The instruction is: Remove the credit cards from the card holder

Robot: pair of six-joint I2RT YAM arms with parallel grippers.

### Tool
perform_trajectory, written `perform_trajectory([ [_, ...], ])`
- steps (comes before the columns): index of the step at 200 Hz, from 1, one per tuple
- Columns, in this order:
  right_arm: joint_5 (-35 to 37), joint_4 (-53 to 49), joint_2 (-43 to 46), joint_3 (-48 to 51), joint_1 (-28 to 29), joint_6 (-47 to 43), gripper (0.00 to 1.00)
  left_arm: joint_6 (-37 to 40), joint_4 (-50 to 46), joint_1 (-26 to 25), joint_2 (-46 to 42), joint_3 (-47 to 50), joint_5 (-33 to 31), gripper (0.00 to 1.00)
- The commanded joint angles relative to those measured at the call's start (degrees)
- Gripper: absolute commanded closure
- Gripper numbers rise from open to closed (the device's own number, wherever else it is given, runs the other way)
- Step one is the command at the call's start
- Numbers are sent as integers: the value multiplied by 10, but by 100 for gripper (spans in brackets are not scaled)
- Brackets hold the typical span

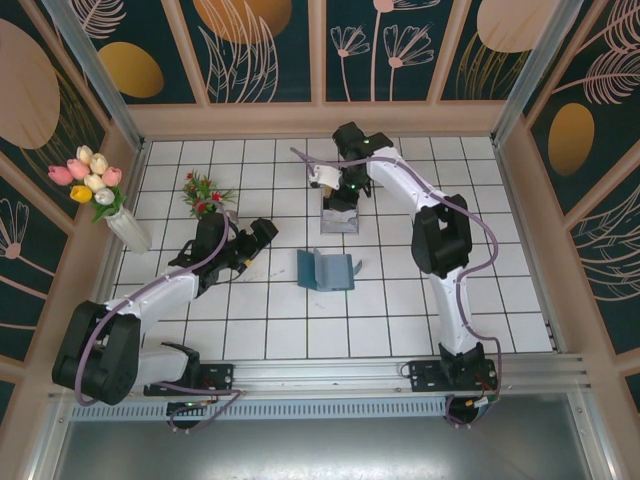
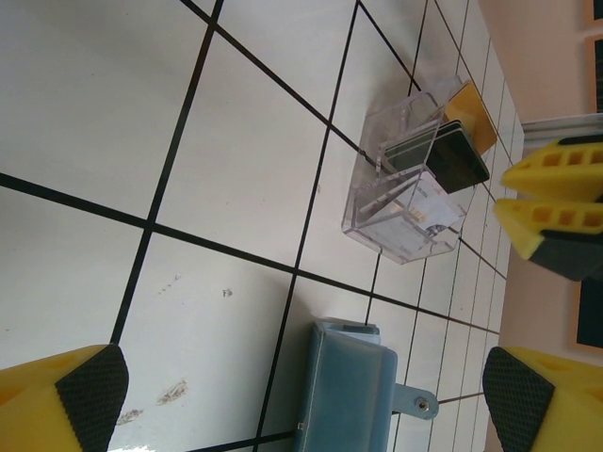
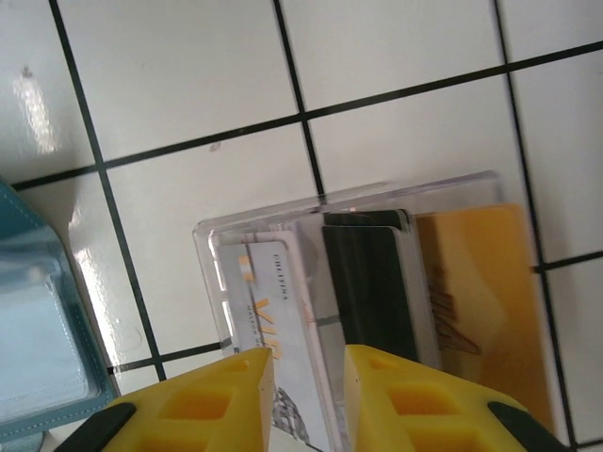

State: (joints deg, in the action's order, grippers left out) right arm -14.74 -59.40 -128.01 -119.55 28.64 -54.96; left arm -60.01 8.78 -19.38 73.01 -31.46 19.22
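Closest in the right wrist camera are my right fingers [image 3: 309,367], two yellow tips with a narrow gap, right above a clear stand [image 3: 349,202]. A white card [image 3: 268,301] runs under that gap, and I cannot tell whether they pinch it or merely hover. Beside it in the stand are a black card [image 3: 372,282] and an orange card [image 3: 480,292], with print too small to read overhead. The left wrist camera shows my left fingers [image 2: 303,391] spread wide, gripping nothing, with the card holder [image 2: 349,386] on the white tiled bench [image 2: 85,113] ahead of them and the stand beyond. Overhead, the teal holder lies opened between both arms, just nearer than the stand.
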Motion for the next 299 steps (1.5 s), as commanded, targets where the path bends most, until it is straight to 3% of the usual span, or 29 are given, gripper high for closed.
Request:
perform_trajectory([
  [1, -21, -40, 5, -32, -17, 36, 71, 9, 2, 3, -15, 8, 6, 1],
  [41, -50, 21, 79, 27, -26, 115, 71, 51, -38, 3, -15, -8, 6, 1],
  [83, -41, 201, 217, 228, -25, 274, 69, 78, -72, -9, -21, -12, -4, 1],
  [132, 56, 384, 346, 443, -16, 527, 67, 92, -100, -87, 6, -43, -50, 2],
  [155, 62, 358, 361, 472, -17, 645, 70, 94, -110, -116, 19, -58, -80, 2],
  [172, 21, 338, 354, 487, -15, 696, 78, 95, -107, -133, 30, -65, -89, 2],
  [187, 1, 367, 363, 526, -7, 743, 76, 98, -109, -152, 45, -76, -98, 3],
  [224, -81, 473, 404, 625, -8, 856, 63, 100, -127, -185, 84, -100, -127, 14],
  [254, -148, 503, 417, 665, -2, 900, 59, 98, -120, -193, 102, -102, -126, 26],
  [299, -104, 470, 388, 665, 74, 942, 59, 94, -100, -193, 121, -90, -121, 42],
])
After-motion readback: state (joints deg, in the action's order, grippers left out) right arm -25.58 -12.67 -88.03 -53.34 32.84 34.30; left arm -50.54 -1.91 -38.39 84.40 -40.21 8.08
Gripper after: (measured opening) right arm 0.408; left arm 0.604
